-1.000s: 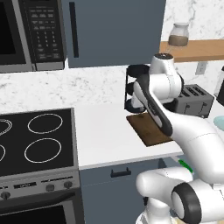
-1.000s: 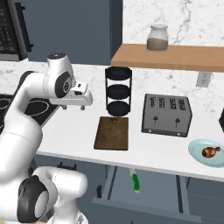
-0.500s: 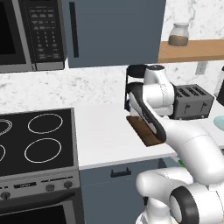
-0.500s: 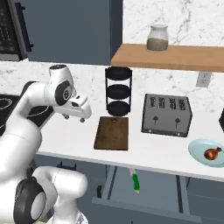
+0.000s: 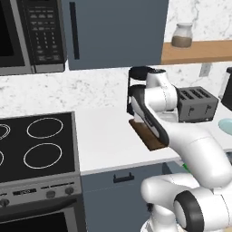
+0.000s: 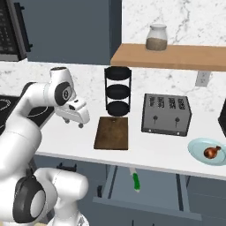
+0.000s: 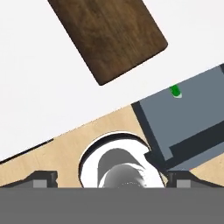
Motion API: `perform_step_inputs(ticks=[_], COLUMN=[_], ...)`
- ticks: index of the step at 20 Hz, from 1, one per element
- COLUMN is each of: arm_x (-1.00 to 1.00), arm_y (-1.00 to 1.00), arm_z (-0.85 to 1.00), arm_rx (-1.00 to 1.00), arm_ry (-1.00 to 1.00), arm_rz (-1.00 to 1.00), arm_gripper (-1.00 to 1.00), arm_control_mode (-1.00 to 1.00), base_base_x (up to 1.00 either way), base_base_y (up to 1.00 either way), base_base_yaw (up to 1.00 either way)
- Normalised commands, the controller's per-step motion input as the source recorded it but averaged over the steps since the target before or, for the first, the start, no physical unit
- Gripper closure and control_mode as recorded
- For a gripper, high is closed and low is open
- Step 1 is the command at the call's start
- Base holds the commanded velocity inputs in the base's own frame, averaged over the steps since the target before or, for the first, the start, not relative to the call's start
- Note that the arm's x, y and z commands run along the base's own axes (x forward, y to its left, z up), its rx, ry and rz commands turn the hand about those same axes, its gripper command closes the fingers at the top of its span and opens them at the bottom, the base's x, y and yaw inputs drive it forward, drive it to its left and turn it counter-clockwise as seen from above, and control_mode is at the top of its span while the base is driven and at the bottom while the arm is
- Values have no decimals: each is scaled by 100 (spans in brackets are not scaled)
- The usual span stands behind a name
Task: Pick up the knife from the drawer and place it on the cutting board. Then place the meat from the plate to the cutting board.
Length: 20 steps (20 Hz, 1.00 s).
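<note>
1. White desk (image 6: pixel 145 148) runs from the stove over to the right.
2. Dark brown cutting board (image 6: pixel 111 133) lies flat on it, near the front edge.
3. Black three-tier rack (image 6: pixel 118 91) stands just behind the board.
4. Toaster (image 6: pixel 166 114) sits to the right of that.
5. Pale blue plate (image 6: pixel 204 151) is far right with the meat (image 6: pixel 212 152) on it.
6. Wooden shelf (image 6: pixel 176 56) up above holds a jar (image 6: pixel 156 37).

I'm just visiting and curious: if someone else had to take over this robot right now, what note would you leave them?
Gripper: open and empty, held above the counter left of the cutting board.
Knife: green handle showing, lying in the open drawer below the counter.
Cutting board: bare, in front of the black tiered rack.
Meat: on the plate, right of the toaster.
Done: the drawer is open.
Left: take the knife from the drawer and lay it on the board, then move the meat from the plate to the board.
</note>
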Motion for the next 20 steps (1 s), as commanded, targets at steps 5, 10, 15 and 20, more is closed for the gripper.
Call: perform_step_inputs(ticks=[5,10,15,20], arm_x=[0,0,0,0], arm_y=[0,0,0,0], arm_z=[0,0,0,0], arm_rx=[0,0,0,0], arm_ry=[0,0,0,0], arm_rz=[0,0,0,0], arm_gripper=[-100,-100,-100,-100], arm_control_mode=[100,100,100,100], base_base_x=[-36,-24,-13,-4], base_base_y=[1,8,0,7], base_base_yaw=[-27,-49,-59,-56])
